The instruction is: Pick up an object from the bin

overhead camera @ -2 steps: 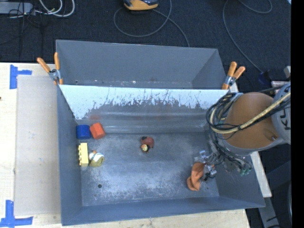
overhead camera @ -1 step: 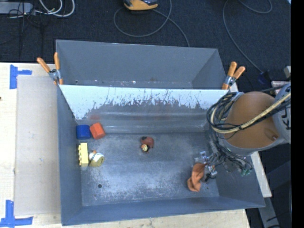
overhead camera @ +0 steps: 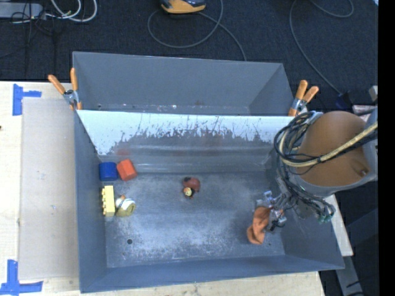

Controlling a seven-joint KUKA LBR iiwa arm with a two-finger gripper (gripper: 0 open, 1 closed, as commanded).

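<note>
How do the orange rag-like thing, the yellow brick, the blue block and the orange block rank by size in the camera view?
1. orange rag-like thing
2. yellow brick
3. blue block and orange block look alike; I cannot rank them.

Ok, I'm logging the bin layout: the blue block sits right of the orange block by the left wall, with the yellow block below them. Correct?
Not quite. The camera view shows the blue block left of the orange block, not right of it; both lie by the left wall, with the yellow block below them.
</note>
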